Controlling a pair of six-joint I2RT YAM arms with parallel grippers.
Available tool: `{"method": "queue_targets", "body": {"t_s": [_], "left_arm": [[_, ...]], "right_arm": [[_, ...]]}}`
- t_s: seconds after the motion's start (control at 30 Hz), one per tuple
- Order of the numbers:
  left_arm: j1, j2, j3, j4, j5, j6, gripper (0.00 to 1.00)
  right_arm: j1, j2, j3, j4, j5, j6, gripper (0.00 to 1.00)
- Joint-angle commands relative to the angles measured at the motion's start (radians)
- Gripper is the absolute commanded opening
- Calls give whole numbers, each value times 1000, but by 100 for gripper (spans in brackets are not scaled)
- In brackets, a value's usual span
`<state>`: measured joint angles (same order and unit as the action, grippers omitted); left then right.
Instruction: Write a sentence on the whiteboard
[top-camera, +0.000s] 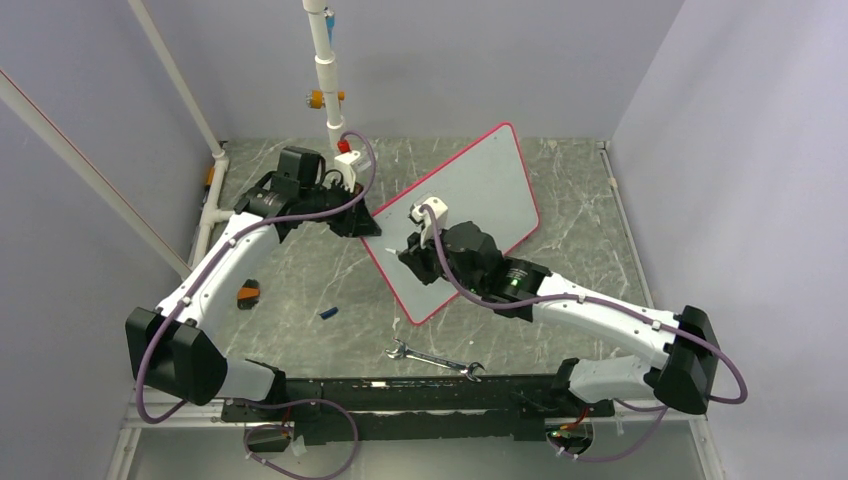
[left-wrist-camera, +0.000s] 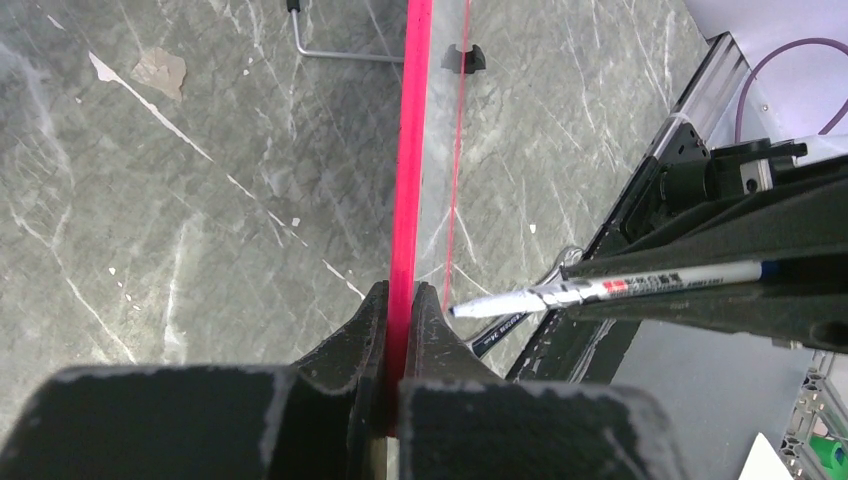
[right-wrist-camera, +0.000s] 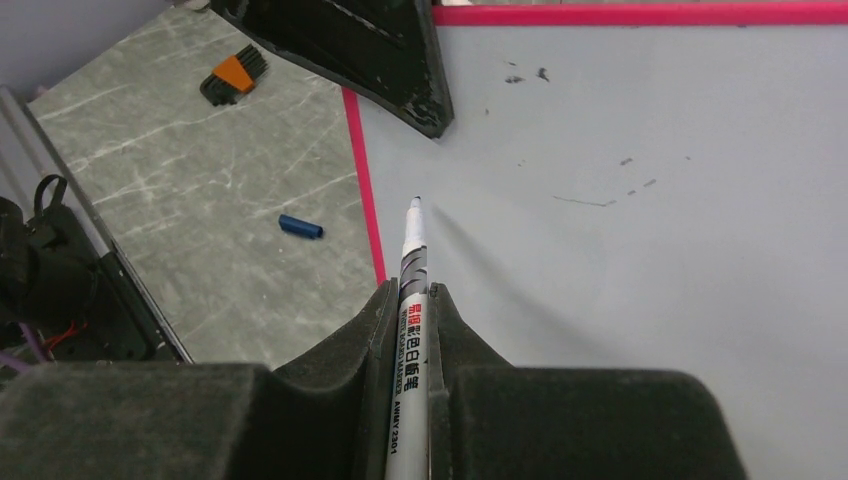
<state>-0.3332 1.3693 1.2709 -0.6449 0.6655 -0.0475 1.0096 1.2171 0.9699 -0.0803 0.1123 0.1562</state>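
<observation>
Right gripper (right-wrist-camera: 408, 300) pinches the slim white marker pen (right-wrist-camera: 412, 265), tip aimed straight ahead at the bare face of the large white red-rimmed whiteboard (right-wrist-camera: 620, 260) on the grey marbled table (top-camera: 300, 285), close by the edge the left gripper (left-wrist-camera: 400, 300) clamps.

Loose tools on a grey marbled stone-look worktop (top-camera: 300, 290).
A silver metal open-ended wrench (top-camera: 436, 360) lies near the front edge. A small blue plastic pen cap (top-camera: 328, 312) lies to its left, a little further back. Left of the cap sits a folding orange-and-black hex key set (top-camera: 248, 293). A white plastic pipe (top-camera: 325, 70) rises at the back.
</observation>
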Motion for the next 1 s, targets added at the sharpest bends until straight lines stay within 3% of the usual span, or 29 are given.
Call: {"method": "queue_targets", "body": {"t_s": [0.0,0.97], "left_arm": [[0,-3,-16,-26,-300,96,0],[-12,-12,-17,-32,-305,97,0]], "right_arm": [[46,28,77,38,124,-21,0],[81,45,48,6,213,11,0]]}}
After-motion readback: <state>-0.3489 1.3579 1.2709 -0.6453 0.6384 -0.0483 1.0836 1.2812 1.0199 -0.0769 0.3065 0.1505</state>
